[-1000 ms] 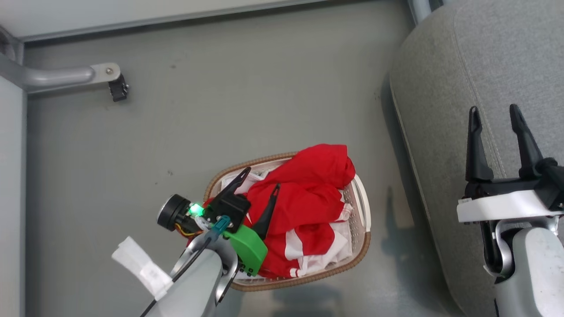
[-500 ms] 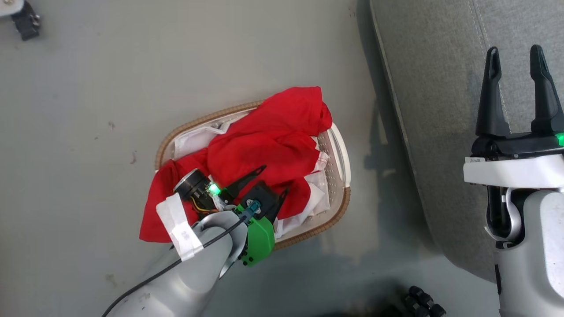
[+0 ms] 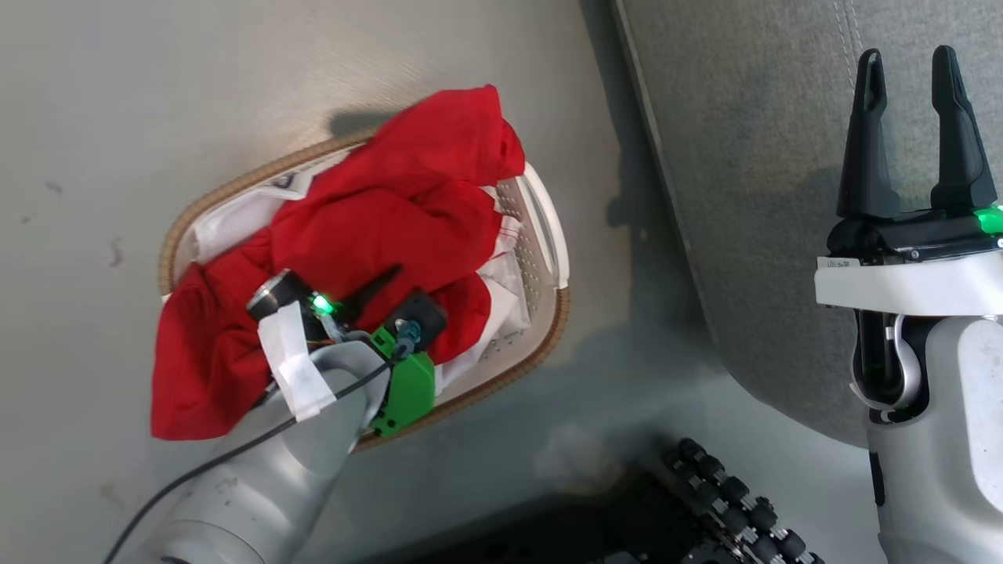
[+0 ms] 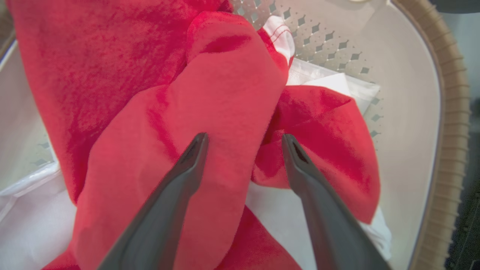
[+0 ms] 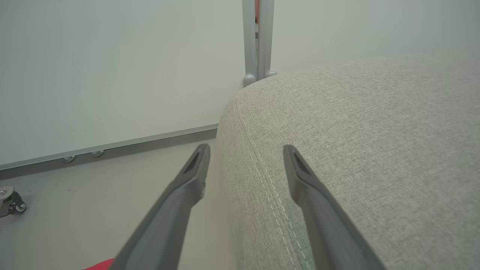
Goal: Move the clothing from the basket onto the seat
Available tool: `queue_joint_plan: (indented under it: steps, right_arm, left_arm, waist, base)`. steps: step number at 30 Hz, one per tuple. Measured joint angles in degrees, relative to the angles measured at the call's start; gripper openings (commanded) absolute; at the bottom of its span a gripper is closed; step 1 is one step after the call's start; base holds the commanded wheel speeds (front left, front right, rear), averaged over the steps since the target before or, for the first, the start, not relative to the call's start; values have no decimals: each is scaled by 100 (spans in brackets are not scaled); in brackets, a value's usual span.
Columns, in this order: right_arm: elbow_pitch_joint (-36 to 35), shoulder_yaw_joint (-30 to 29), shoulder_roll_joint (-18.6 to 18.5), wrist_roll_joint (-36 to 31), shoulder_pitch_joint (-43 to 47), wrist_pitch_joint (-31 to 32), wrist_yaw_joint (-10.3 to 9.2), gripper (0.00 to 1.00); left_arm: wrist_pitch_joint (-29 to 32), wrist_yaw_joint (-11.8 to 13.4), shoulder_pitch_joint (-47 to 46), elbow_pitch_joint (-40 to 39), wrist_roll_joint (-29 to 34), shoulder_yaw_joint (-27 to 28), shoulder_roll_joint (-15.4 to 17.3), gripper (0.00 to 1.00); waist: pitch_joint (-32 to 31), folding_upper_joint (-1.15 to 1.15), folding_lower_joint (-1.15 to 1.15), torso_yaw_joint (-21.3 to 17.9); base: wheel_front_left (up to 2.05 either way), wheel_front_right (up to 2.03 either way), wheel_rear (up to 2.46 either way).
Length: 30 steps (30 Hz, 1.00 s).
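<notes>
The red clothing [image 3: 376, 211] is heaped in the cream basket [image 3: 539, 235], and one part hangs over its left rim onto the floor. My left gripper [image 3: 415, 286] is just above the heap and open. In the left wrist view this gripper [image 4: 243, 137] has its two fingers spread over a raised fold of the clothing [image 4: 225, 86], with the basket's brown rim [image 4: 450, 112] at the right. The right gripper [image 3: 907, 55] stands open above the grey seat [image 3: 744, 157]. From the right wrist, the same gripper [image 5: 245, 148] hovers empty over the stitched edge of the seat [image 5: 356, 150].
A white liner sheet [image 4: 277, 210] lies under the clothing. The robot's dark base with black rollers [image 3: 729, 501] sits at the bottom, between basket and seat. A metal post [image 5: 258, 37] and a pale wall stand behind the seat; a caster [image 5: 11, 202] is at far left.
The head camera has dropped closer and shifted. My left gripper has come down closer over the heap, and red fabric now spills over the basket's left rim. The right gripper stays open.
</notes>
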Motion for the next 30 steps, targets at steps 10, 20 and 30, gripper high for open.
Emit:
queue_joint_plan:
  steps: [10, 20, 30]
  right_arm:
    - [3, 63, 2, 163, -54, 0, 0, 100]
    - [62, 60, 4, 170, -79, 0, 0, 100]
    - [170, 16, 7, -109, -49, 0, 0, 100]
  left_arm:
    - [-51, 669, -313, 303, 89, 20, 189, 100]
    - [-75, 666, -378, 37, -219, 200, 154, 0]
    - [-76, 578, -13, -1272, -520, 651, 436, 0]
  waist:
    - [355, 0, 0, -359]
    - [342, 0, -1, -326]
    - [-51, 0, -1, -100]
  base:
    - [0, 0, 0]
    - [0, 0, 0]
    - [0, 0, 0]
